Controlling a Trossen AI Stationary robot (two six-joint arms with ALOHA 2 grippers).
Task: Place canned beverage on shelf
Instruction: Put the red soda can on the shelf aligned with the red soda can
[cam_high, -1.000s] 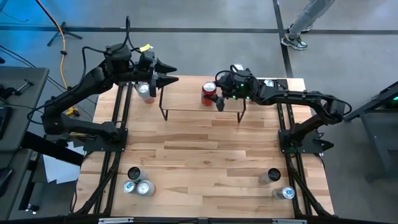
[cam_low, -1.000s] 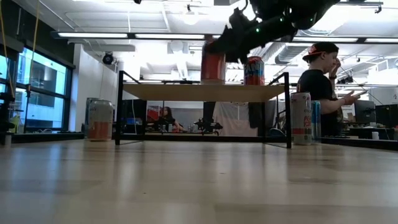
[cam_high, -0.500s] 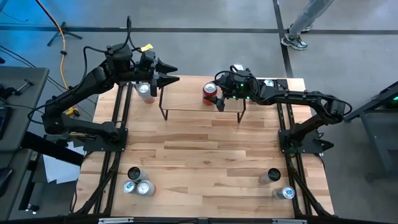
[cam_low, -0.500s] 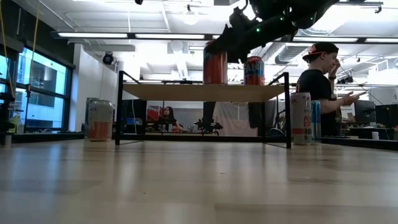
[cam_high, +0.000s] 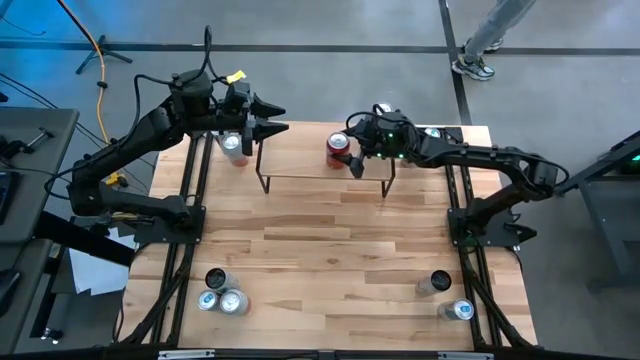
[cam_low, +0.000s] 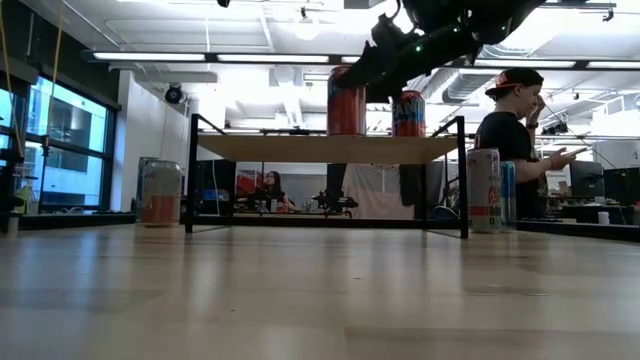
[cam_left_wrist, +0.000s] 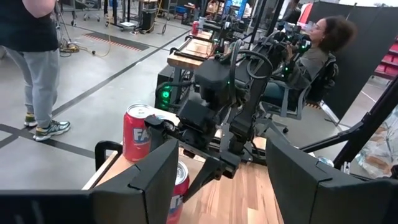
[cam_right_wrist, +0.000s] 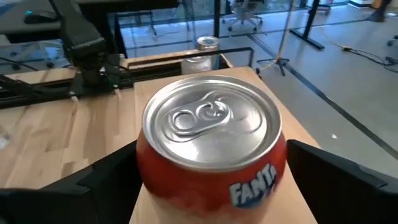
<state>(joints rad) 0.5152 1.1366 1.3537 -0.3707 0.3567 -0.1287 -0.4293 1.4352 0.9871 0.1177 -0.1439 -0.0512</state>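
**Desk:** Where does your can stand?

**Floor:** Your red can (cam_high: 338, 150) stands upright on the shelf (cam_high: 300, 165). The shelf sits at 12 o'clock on the table (cam_high: 330, 250). The can is on the plank's right half, toward 1 o'clock from the table's middle. From table height you see it planted on the light wood top between the black legs. A second red can (cam_low: 408, 112) shows just beside it at plank level.

**Desk:** And your right hand?

**Floor:** Your right gripper (cam_high: 346, 153) reaches in from 2 o'clock and sits around the can. Its fingers (cam_right_wrist: 99, 183) are spread to either side of it. On the wrist camera a gap shows on one side, so the jaws are parted rather than clamping. The silver lid and pull tab fill that picture.

**Desk:** The left?

**Floor:** Your left gripper (cam_high: 272, 117) hangs at 11 o'clock, just off the shelf's left end and pointing toward it. Its fingers are apart and hold nothing. A silver can (cam_high: 233, 148) stands on the table right below that arm.

**Desk:** Anything else you can point to?

**Floor:** Three loose cans (cam_high: 217, 292) are clustered at 7 o'clock on the table, and two more (cam_high: 448, 295) at 5 o'clock. Another can (cam_high: 432, 133) stands at the far right corner. A person (cam_low: 515, 150) in a dark top and a cap stands beyond the table at 3 o'clock in the low picture.
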